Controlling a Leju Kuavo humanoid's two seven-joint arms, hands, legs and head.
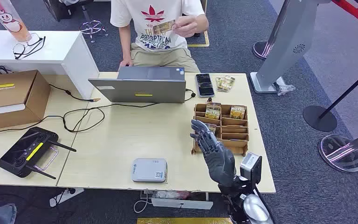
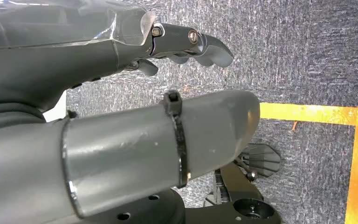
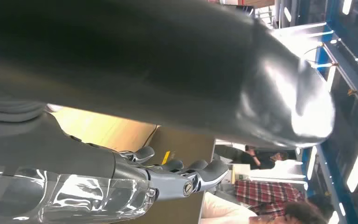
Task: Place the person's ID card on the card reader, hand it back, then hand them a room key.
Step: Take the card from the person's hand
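Grey carpet surrounds the pale wooden worktop (image 1: 121,140) where we stand, with a person (image 1: 156,28) seated across it behind a laptop (image 1: 142,88). Our right hand (image 1: 212,147) is raised over the worktop's near right part, fingers spread and holding nothing, just beside a cardboard organizer (image 1: 223,128) whose compartments hold small printed cards, probably the room keys. The ID card (image 1: 164,26) is well beyond that hand and toward our left, pinched in the person's hand (image 1: 189,23) at chest height and not yet offered within reach. The card reader (image 1: 149,169), a flat grey box, lies nearer to us than the hand and to its left, close to the worktop's front edge. Our left hand (image 2: 186,46) hangs low over the carpet, fingers open and nearly straight with nothing in them. We judge the card to be light, thin, stiff and smooth, so it could slip from hard fingertips or skate on the reader's top. We would take it by the free end opposite the person's fingers, thumb on one face and fingers on the other, pressing gently and keeping it flat for the reader.
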